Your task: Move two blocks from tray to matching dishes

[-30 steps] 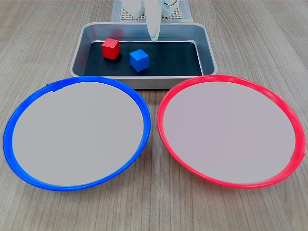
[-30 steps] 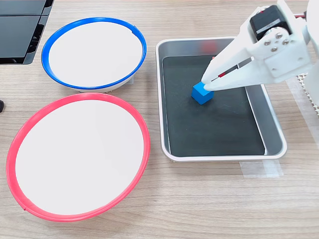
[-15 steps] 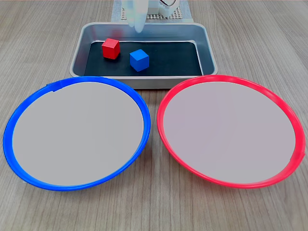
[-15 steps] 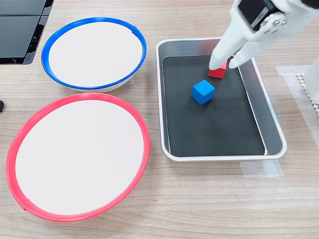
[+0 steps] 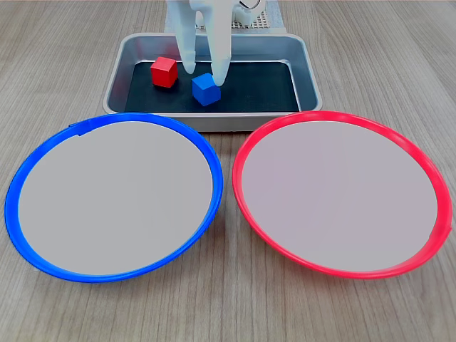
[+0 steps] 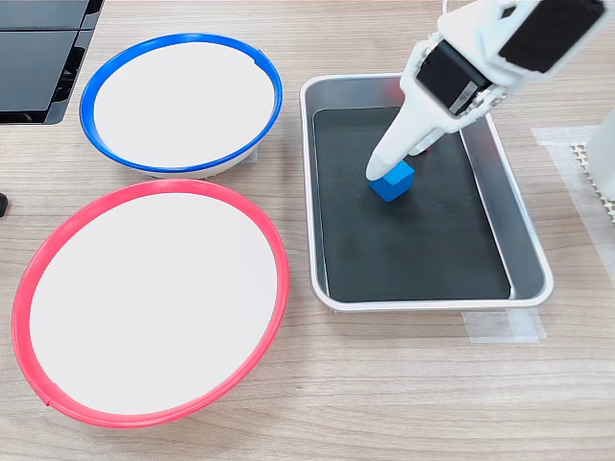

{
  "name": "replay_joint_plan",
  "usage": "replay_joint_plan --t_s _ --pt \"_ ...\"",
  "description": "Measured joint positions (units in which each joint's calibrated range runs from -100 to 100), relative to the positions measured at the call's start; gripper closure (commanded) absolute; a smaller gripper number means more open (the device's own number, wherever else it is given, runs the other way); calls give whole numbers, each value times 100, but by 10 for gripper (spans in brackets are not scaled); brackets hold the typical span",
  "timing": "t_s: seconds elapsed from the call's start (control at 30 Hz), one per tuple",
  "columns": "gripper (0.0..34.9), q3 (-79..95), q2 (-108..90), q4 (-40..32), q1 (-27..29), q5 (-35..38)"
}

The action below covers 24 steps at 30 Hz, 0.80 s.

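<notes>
Over the tray (image 5: 308, 84), the pincer (image 5: 206, 73) hung spread wide around the blue block (image 5: 206, 89), whose skewed corners might twist free on closing.

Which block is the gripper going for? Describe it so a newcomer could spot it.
Find the grey metal tray behind the two round plates in the first exterior view. Two small cubes sit on its black floor. It is the blue block, right of the red block, with the open gripper right above it.
</notes>
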Motion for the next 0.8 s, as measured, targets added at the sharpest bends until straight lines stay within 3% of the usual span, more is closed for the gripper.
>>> replay_joint_plan --t_s 0.07,0.1,0.17,0.2,0.33,0.47,0.5,0.57,0.8 --pt "181 9 205 -204 0 54" --pt "206 9 273 -277 0 34" --pt "286 18 443 -440 -44 93" --pt "345 36 571 -555 -133 176" --pt "347 18 759 -555 -177 352" --pt "347 -799 878 179 -177 332" --pt "347 -1633 1091 661 -195 54" --pt "347 -2387 1321 881 -115 -220" --pt "347 -5907 3905 759 513 -1426"
